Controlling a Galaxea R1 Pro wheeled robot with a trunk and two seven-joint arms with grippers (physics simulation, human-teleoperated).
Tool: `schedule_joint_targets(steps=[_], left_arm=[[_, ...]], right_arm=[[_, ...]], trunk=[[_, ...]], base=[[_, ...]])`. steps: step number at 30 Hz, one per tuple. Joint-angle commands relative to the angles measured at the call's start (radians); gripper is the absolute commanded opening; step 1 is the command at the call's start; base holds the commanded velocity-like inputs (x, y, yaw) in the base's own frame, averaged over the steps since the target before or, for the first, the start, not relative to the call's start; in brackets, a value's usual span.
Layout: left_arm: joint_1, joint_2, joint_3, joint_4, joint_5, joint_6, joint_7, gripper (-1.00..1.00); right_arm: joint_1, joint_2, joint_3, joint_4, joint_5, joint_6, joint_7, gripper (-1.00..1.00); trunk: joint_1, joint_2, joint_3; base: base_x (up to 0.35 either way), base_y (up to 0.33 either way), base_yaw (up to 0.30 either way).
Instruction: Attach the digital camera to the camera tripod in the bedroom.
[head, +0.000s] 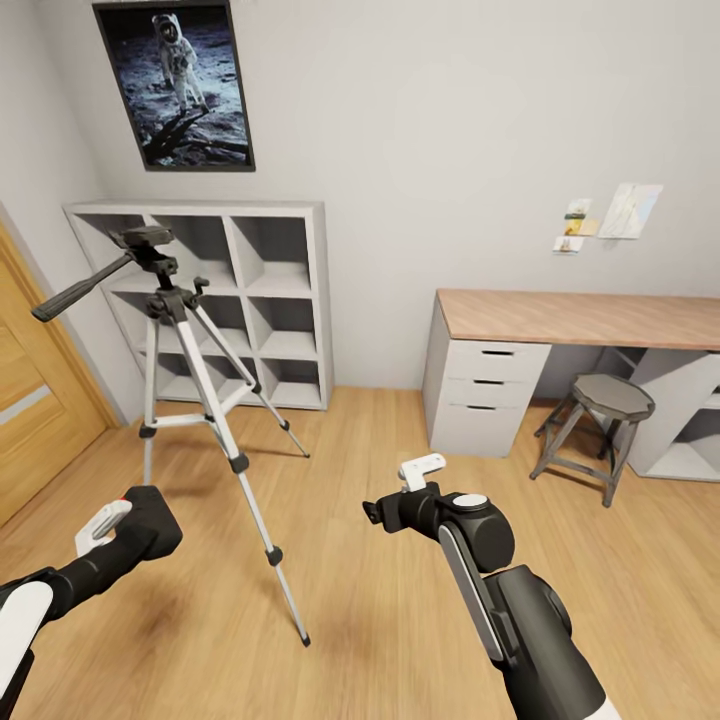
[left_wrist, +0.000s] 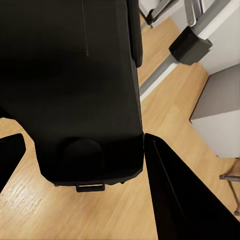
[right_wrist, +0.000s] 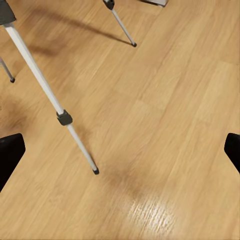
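The left gripper (head: 150, 520) is around the digital camera (left_wrist: 85, 90), whose black body sits between its 2 fingers (left_wrist: 175, 195) and touches only the right one; the right gripper (head: 385, 510) has its jaws spread wide over bare floor (right_wrist: 160, 125) and holds nothing; the camera tripod (head: 185, 330) stands upright, its long axis vertical; its black head (head: 145, 240) lies above and ahead of the left fingers, well apart; the left arm is the nearer, so the coming move is probably a lift up and forward to that head
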Motion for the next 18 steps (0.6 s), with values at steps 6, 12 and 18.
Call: schedule_joint_targets(steps=[6, 12, 18], left_arm=[[-0.001, 0.000, 0.000, 0.001, 0.008, 0.005, 0.007, -1.00], [-0.001, -0.001, -0.007, -0.021, 0.009, 0.006, 0.003, -1.00], [0.002, -0.002, -0.010, -0.036, 0.009, 0.005, -0.010, -1.00]], right_arm=[[-0.001, 0.001, 0.005, -0.001, 0.001, 0.005, 0.003, 1.00], [-0.001, 0.003, 0.008, -0.001, 0.001, 0.005, 0.002, 1.00], [-0.001, 0.005, 0.012, -0.001, 0.001, 0.005, 0.001, 1.00]], trunk=[[-0.019, 0.035, 0.015], [-0.019, 0.035, 0.015], [-0.019, 0.035, 0.015]], base=[[0.000, 0.000, 0.000], [0.000, 0.000, 0.000], [0.001, 0.006, -0.022]])
